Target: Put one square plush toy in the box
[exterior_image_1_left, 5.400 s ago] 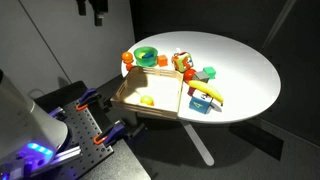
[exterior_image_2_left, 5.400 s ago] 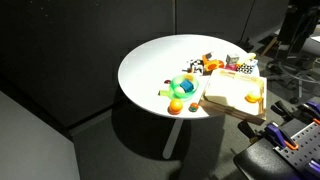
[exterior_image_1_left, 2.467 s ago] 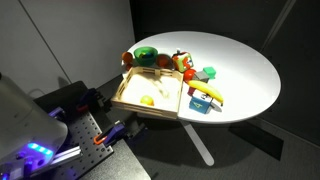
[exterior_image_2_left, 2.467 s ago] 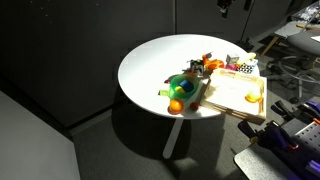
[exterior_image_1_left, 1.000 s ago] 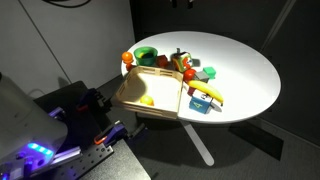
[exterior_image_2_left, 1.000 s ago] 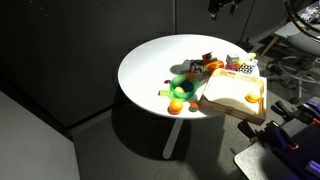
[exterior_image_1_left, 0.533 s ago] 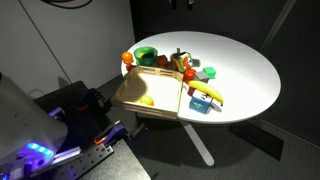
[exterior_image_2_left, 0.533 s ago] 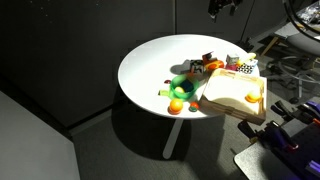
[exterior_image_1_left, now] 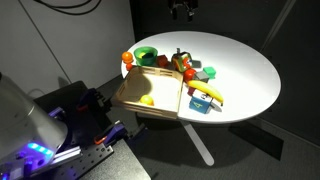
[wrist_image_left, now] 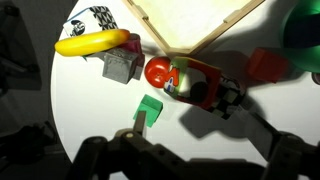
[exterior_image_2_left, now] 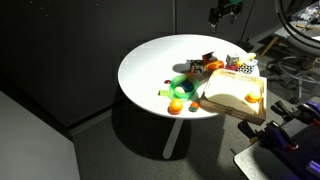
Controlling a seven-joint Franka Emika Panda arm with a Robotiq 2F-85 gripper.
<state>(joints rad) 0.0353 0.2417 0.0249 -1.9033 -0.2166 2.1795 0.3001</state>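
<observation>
At the left of the round white surface [exterior_image_1_left: 250, 60] sat the green bowl [exterior_image_1_left: 145, 55]; just in front of it lay the box [exterior_image_1_left: 135, 85], with a small yellow thing [exterior_image_1_left: 147, 99] in one half; the square plush toy [exterior_image_1_left: 188, 73] was not in the box; it lay on the surface just behind the box's far wall, tight among other toys and hard to see well; further right came a green piece [exterior_image_1_left: 208, 73] and a yellow banana [exterior_image_1_left: 205, 92]; the hand [exterior_image_1_left: 182, 10] hung high above the toys; in the wrist view its fingers [wrist_image_left: 95, 152] stood spread wide, holding nothing; so I think no part of the job was done; the hand would need to come down, pinch the soft toy, carry it over the low wall and let go.
</observation>
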